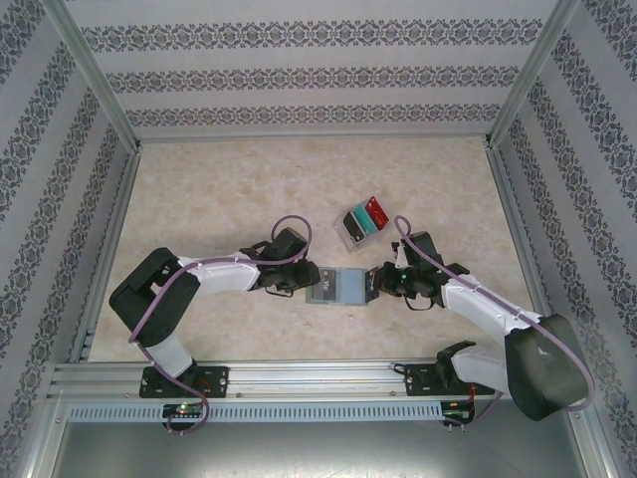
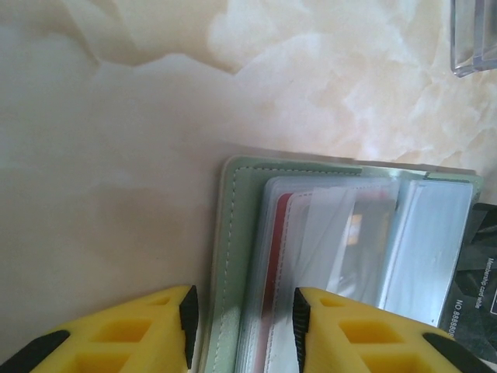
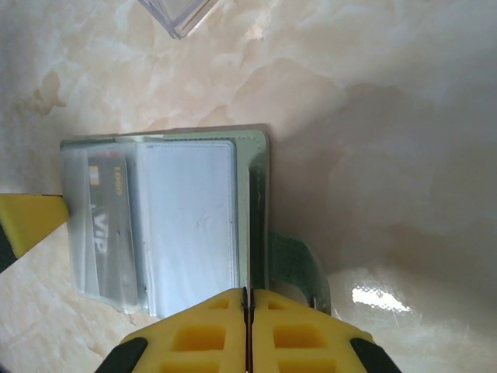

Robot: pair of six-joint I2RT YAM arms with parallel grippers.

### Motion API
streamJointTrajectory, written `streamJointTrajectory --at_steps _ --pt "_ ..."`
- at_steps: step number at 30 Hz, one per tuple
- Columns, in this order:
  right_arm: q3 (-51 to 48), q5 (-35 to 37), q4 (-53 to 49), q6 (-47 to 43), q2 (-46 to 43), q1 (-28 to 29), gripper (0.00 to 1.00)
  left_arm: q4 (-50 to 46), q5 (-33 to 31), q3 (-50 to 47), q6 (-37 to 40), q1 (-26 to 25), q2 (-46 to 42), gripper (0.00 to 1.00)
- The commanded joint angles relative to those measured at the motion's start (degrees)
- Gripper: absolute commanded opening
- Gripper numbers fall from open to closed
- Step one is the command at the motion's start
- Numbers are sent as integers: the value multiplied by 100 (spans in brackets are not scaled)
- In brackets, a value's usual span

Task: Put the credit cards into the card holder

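Step in hand: steadying the open grey-green stitched card holder (image 1: 336,287), which lies flat on the table between my grippers. My left gripper (image 2: 242,311) has its jaws parted astride one edge. My right gripper (image 3: 247,299) is clenched at the opposite edge. Next move, as I judge it: slide the black plastic credit card (image 1: 378,212) into the card holder.

Tbl (image 1: 199,189): beige marble-look top. Card holder (image 1: 336,287) lies flat on it, opened out w/ clear sleeves up, betw. L gripper (image 1: 302,284) & R gripper (image 1: 375,281), its ends under their tips. Clear box (image 1: 343,237) w/ coloured cards (image 1: 370,217) sits on tbl just beyond R gripper, apart from holder.
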Motion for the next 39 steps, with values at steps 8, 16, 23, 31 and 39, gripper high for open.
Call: streamJointTrajectory --at_steps 8,16,23,31,39 --pt "194 -959 1102 797 -609 50 6 205 -388 -214 18 -78 -1203 56" --pt "172 -1741 2244 1730 -659 -9 6 2446 1777 -259 -661 364 -968 64" --pt "66 -2041 3027 2284 -576 -29 6 3954 2277 -422 -1383 390 -506 60" --pt "3 -2150 3012 2237 -441 -82 6 4369 2281 -570 -1518 512 -598 33" --pt "-28 -2125 2942 2140 -283 -132 8 4106 2266 -658 -1315 557 -837 7"
